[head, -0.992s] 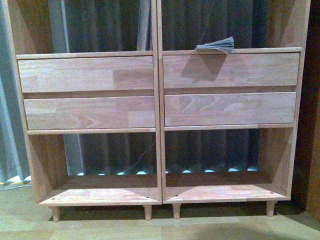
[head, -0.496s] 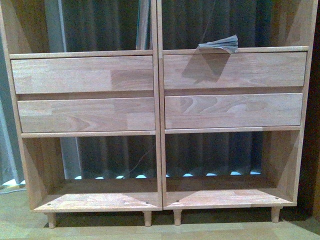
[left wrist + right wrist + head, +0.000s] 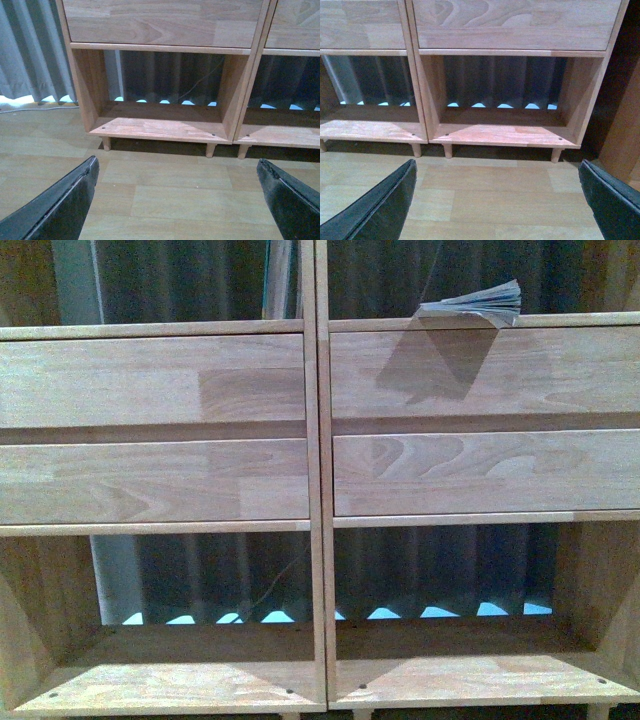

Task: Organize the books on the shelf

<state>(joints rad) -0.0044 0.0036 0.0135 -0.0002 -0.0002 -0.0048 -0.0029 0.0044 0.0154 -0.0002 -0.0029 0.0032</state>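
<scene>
Front view: thin pale paperback [image 3: 470, 308] lies flat, upper right on your wooden shelf [image 3: 160, 380]; spread right tool [image 3: 497, 165] likely nearer than spread left tool [image 3: 177, 165].

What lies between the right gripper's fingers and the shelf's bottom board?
Only bare floor, seen in the right wrist view. The right gripper is open, its fingers holding nothing; the shelf stands beyond.

dark pleated curtain [image 3: 400, 570], slivers of daylight [image 3: 505, 105] under its hem, pale wood-plank floor [image 3: 165, 185]
</scene>
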